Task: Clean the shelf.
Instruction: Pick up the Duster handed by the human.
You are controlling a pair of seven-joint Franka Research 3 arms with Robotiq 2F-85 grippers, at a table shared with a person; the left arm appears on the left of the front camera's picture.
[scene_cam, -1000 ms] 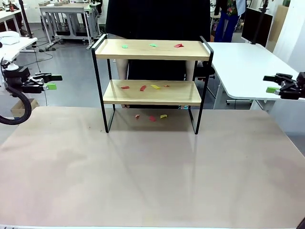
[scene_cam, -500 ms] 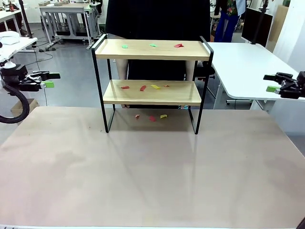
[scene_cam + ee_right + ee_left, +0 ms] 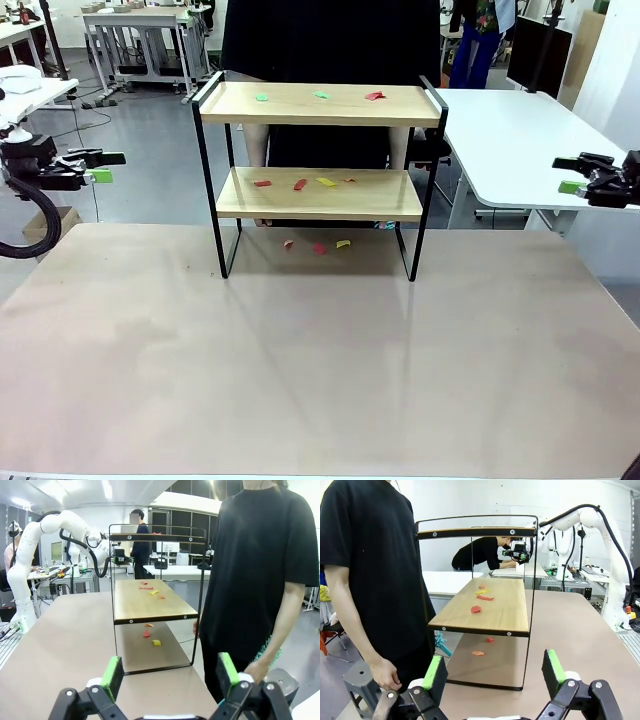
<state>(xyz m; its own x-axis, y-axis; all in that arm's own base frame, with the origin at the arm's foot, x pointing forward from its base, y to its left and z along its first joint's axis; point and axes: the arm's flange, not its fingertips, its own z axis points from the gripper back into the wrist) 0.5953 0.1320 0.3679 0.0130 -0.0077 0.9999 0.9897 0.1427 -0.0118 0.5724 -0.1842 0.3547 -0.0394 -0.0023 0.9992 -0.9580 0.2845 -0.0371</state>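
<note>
The shelf (image 3: 300, 106) is set on the far half of the counter (image 3: 300, 380), near its middle, with the boards running left to right. Scraps (image 3: 321, 95) are spread along the upper board, further scraps (image 3: 300, 184) are strewn over the lower board, and more scraps (image 3: 319, 247) are left on the counter beneath it. A person (image 3: 330, 40) is placed directly behind the shelf, at the far edge. The left end effector (image 3: 108, 167) is held beyond the counter's left edge, and the right end effector (image 3: 565, 175) beyond its right edge, both well apart from the shelf.
</note>
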